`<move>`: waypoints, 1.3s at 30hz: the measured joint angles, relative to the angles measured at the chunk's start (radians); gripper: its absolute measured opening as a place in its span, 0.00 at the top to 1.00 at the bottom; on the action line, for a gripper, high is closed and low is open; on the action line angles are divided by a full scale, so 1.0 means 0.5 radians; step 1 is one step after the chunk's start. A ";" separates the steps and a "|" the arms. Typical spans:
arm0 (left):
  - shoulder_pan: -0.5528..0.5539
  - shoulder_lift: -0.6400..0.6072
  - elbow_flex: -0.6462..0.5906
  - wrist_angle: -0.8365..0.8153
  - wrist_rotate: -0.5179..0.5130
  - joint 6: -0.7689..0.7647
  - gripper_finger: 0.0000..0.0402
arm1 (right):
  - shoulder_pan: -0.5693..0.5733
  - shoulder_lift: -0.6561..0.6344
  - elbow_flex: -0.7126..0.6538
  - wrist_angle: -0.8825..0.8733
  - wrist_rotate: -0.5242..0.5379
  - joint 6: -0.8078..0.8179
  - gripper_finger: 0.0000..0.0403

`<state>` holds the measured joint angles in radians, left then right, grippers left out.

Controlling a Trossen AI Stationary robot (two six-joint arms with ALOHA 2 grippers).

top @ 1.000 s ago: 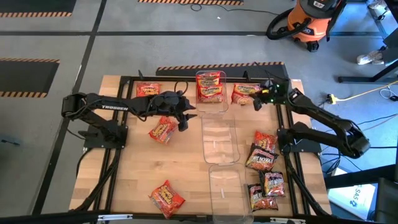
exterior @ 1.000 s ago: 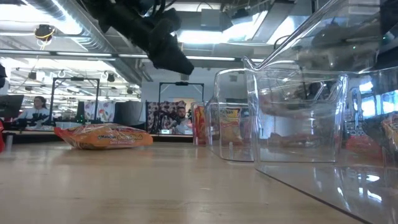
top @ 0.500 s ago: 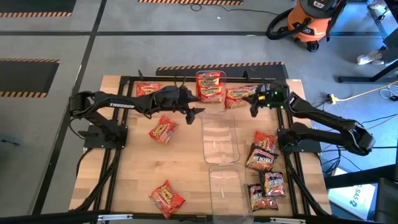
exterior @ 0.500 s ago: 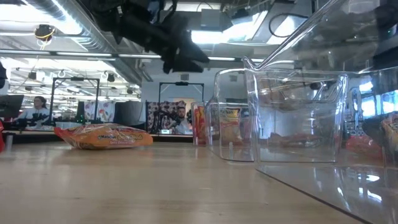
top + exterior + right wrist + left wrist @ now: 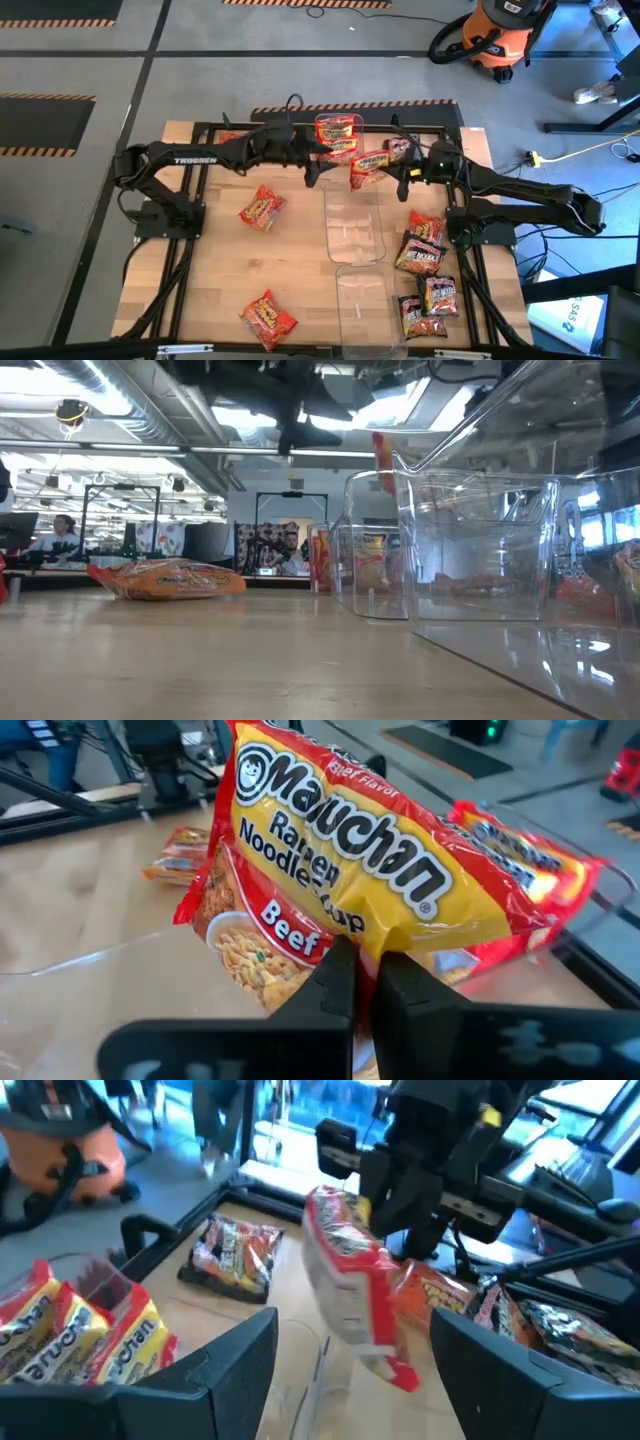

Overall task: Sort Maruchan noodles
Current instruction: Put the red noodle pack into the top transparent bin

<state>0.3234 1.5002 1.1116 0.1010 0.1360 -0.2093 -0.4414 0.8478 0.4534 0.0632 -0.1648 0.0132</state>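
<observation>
The held packet (image 5: 369,166) now hangs in the air over the far end of the middle bin (image 5: 352,225), pinched at its edge by the right gripper (image 5: 402,176), whose fingers are pressed together on it. 1 second ago this packet was already held above the table just right of the far bin (image 5: 338,140); it has since been lifted higher and carried toward the bins. The left gripper (image 5: 313,172), which hovered over the orange packet (image 5: 262,208) left of the middle bin, has swung to the far bin and now stands spread and empty, facing the held packet. Judgement: 1 red-yellow packet is about to be dropped in, most likely with its 3 likes in the far bin.

The packets are flat, crinkly, glossy plastic rectangles. The held packet is red and yellow, marked beef flavor. The dark packets (image 5: 425,270) lie in a group right of the middle bin; another orange packet (image 5: 268,318) lies near the table's front, left of the near bin. The bins are clear, rigid, thin-walled, with rounded corners. The table (image 5: 220,270) is pale wood.
</observation>
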 joint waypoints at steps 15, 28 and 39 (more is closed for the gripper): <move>0.178 0.412 0.827 -0.888 0.503 -0.281 0.37 | 0.254 0.156 0.071 0.069 0.181 -0.196 1.00; 0.177 0.696 1.163 -1.240 0.698 -0.316 0.38 | 0.334 0.400 0.284 0.045 0.260 -0.350 1.00; 0.114 0.751 1.160 -1.284 0.634 -0.271 0.38 | 0.334 0.464 0.317 0.049 0.258 -0.351 1.00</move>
<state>0.3801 1.8755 1.6914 -0.5412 0.4531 -0.3449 -0.2746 1.0798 0.6117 0.0875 -0.0360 -0.1624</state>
